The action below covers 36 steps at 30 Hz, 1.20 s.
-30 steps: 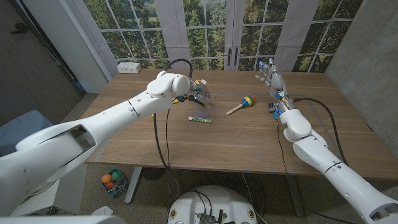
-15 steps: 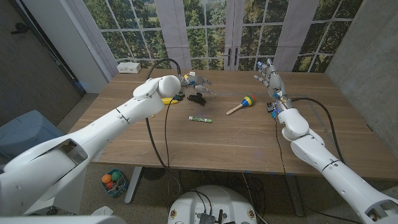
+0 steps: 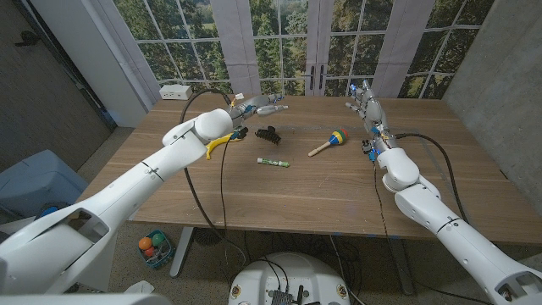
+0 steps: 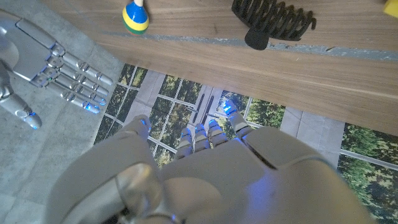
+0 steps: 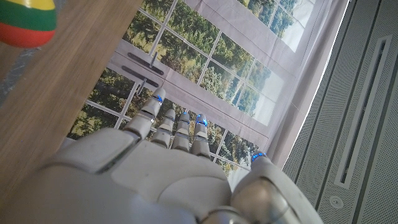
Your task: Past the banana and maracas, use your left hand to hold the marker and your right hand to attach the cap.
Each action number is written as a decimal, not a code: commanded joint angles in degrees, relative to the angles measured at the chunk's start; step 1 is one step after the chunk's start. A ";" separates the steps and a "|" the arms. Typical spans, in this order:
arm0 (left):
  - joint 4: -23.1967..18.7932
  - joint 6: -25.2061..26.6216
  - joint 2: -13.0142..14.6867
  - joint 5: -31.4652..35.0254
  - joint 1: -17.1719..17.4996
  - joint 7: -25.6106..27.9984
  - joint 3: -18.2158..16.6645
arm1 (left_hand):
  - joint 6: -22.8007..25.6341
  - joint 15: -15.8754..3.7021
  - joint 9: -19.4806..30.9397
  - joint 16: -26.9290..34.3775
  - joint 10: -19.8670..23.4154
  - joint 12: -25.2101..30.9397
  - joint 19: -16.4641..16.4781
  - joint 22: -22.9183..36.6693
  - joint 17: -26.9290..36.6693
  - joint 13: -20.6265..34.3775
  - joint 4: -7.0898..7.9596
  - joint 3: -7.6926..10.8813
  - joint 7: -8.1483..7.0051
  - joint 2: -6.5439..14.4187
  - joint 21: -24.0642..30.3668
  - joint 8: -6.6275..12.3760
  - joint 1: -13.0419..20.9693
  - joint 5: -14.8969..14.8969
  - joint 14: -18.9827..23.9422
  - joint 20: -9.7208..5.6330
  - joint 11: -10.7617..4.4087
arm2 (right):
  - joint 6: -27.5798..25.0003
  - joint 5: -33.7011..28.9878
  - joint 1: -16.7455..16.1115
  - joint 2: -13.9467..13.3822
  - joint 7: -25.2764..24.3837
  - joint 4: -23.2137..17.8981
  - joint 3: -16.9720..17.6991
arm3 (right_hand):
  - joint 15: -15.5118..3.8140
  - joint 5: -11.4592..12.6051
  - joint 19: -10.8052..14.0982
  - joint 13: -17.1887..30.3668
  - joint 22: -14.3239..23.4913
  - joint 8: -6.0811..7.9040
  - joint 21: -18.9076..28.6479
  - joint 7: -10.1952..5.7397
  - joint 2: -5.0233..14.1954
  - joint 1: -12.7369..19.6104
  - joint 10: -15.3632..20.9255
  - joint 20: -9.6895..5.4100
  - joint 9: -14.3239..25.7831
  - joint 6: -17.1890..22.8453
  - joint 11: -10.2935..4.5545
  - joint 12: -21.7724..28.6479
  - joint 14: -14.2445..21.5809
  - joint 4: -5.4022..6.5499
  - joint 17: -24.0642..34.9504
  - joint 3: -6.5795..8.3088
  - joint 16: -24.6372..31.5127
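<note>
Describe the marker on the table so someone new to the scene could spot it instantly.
On the long wooden table, look near the middle, nearer the robot than the black toothed hair clip and the striped wooden maraca. There lies the small white marker with green ends, alone on bare wood. It is the only thin, straight, pale stick there.

The left hand (image 3: 258, 108) rose from above the black clip (image 3: 268, 134) and swung back toward the worktop's far edge, uncovering the clip and banana (image 3: 218, 140).
</note>
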 commanded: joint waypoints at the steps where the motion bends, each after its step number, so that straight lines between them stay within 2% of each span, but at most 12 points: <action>1: 4.44 -12.82 -0.82 -13.24 4.51 5.09 -4.49 | -0.73 -0.38 0.10 0.16 -1.47 0.05 -0.66 0.17 0.14 0.08 1.92 0.95 -0.15 0.18 -0.73 0.04 -2.96 1.01 -1.37 -0.97 -0.51 | 0.72 0.51 -0.53 0.58 -0.21 0.24 -0.17 | -0.87 -0.20 0.15 0.12 0.15 -0.24 -0.40 0.42 0.82 0.19 0.20 -1.00 0.14 0.09 -0.09 -0.06 0.03 0.11 0.04 0.49 0.01; 3: 6.04 -16.02 -1.09 -15.21 4.71 4.20 -4.80 | -1.77 -0.63 0.07 0.11 -2.01 0.04 -1.53 0.18 0.11 0.04 2.37 1.52 -0.32 0.24 -1.33 -0.17 -4.55 1.58 -2.04 -1.33 -0.82 | 1.31 0.46 -0.55 0.89 -0.25 0.58 -0.26 | -1.30 -0.13 0.15 0.08 0.13 -0.37 -0.50 0.95 2.23 0.12 0.32 -1.63 0.13 -0.16 -0.63 -0.05 -0.06 0.48 0.05 1.18 0.00; 4: 6.68 -17.45 -1.23 -15.82 4.88 4.16 -4.95 | -2.09 -0.73 0.06 0.10 -2.23 0.00 -1.66 0.18 0.11 0.03 2.43 1.67 -0.25 0.24 -1.45 -0.22 -4.97 1.73 -2.19 -1.49 -0.85 | 1.44 0.58 -0.59 1.01 -0.22 0.65 -0.27 | -1.50 -0.13 0.29 0.06 0.12 -0.63 -0.51 2.01 2.74 0.14 0.34 -1.95 0.12 -0.86 -0.69 -0.07 -0.03 0.60 0.02 1.53 0.00; 7: 8.86 -21.92 -1.72 -17.52 5.26 3.77 -5.39 | -2.59 -0.94 0.03 0.07 -2.59 0.00 -1.82 0.18 0.10 0.01 2.52 2.05 0.07 0.22 -1.72 -0.20 -6.04 2.12 -2.67 -1.97 -0.93 | 1.70 0.90 -0.70 1.32 -0.19 0.89 -0.31 | -1.92 -0.10 0.42 0.03 0.10 -0.75 -0.56 3.65 3.70 0.27 0.51 -2.76 0.10 -1.51 -0.48 -0.07 0.13 0.81 -0.03 2.25 0.03; 11: 12.26 -27.28 -2.99 -20.92 5.58 2.40 -6.05 | -2.64 -2.05 -0.03 0.16 -2.64 0.17 -1.70 0.11 0.07 -0.04 2.47 2.89 -0.55 0.27 -2.08 0.02 -7.70 2.78 -3.07 -2.91 -0.98 | 2.52 1.49 -0.72 1.74 0.35 1.76 -0.41 | -3.11 0.24 0.42 -0.01 0.09 -0.55 -0.71 3.11 6.28 0.80 0.57 -4.45 0.07 -1.57 -0.81 -0.15 -0.14 1.49 0.03 4.47 -0.01; 15: 15.65 -31.62 -4.67 -24.78 5.78 0.74 -6.73 | -2.04 -2.83 -0.08 0.35 -2.41 0.34 -1.19 0.03 0.00 -0.10 2.31 3.99 -1.32 0.30 -2.35 0.31 -8.98 3.39 -2.97 -3.76 -1.35 | 3.13 2.20 -1.18 2.31 0.16 2.23 -0.23 | -3.87 0.68 0.47 -0.04 0.09 -0.39 -0.76 2.44 7.19 1.58 0.89 -5.46 0.05 -1.31 -1.41 -0.10 -0.24 1.96 0.08 6.74 0.00; 18: 17.27 -32.69 -5.63 -28.56 5.92 -1.13 -7.21 | -1.85 -3.16 -0.10 0.42 -2.15 0.44 -0.94 -0.01 -0.03 -0.13 2.23 4.50 -1.59 0.27 -2.47 0.36 -9.46 3.63 -2.84 -4.04 -1.43 | 3.33 2.79 -1.72 2.48 -0.13 2.23 0.14 | -4.34 0.93 0.53 -0.05 0.10 -0.32 -0.76 2.28 7.35 2.03 0.98 -5.82 0.04 -1.14 -1.55 -0.11 -0.23 2.29 0.14 8.15 0.06; 25: 20.32 -35.63 -7.45 -33.17 5.95 -3.54 -8.11 | -0.91 -3.50 -0.14 0.59 -1.58 0.61 -0.39 -0.09 -0.12 -0.18 2.01 5.51 -2.16 0.09 -2.76 0.60 -10.35 4.05 -2.41 -4.73 -1.77 | 4.76 4.89 -2.90 3.19 -0.37 2.62 1.39 | -4.39 1.08 0.63 -0.06 0.09 -0.30 -0.75 2.29 7.17 2.22 1.06 -6.05 0.03 -1.03 -1.58 -0.11 -0.30 2.67 0.23 9.24 0.09; 32: 22.57 -38.46 -9.76 -37.96 6.89 -4.44 -9.84 | 0.15 -3.82 -0.16 0.73 -1.02 0.73 0.30 -0.16 -0.19 -0.22 1.82 6.32 -2.40 -0.12 -2.97 0.79 -11.09 4.33 -1.85 -5.00 -1.81 | 6.23 7.94 -2.58 4.50 0.86 4.74 2.20 | -3.83 0.90 0.76 -0.06 0.07 -0.37 -0.75 2.85 5.90 1.79 0.95 -5.67 0.02 -1.10 -1.05 -0.19 -0.46 3.06 0.36 9.40 0.09; 36: 22.74 -39.32 -12.78 -42.06 9.16 -1.32 -11.94 | 0.44 -3.96 -0.17 0.76 -0.73 0.78 0.74 -0.18 -0.23 -0.23 1.70 6.69 -2.37 -0.20 -3.04 0.79 -11.36 4.43 -1.64 -5.23 -1.84 | 6.46 7.60 -1.86 4.88 0.74 5.70 2.09 | -3.59 0.76 0.69 -0.07 0.06 -0.43 -0.81 3.07 5.34 1.56 0.85 -5.48 0.01 -1.21 -0.80 -0.24 -0.49 3.14 0.37 9.36 0.08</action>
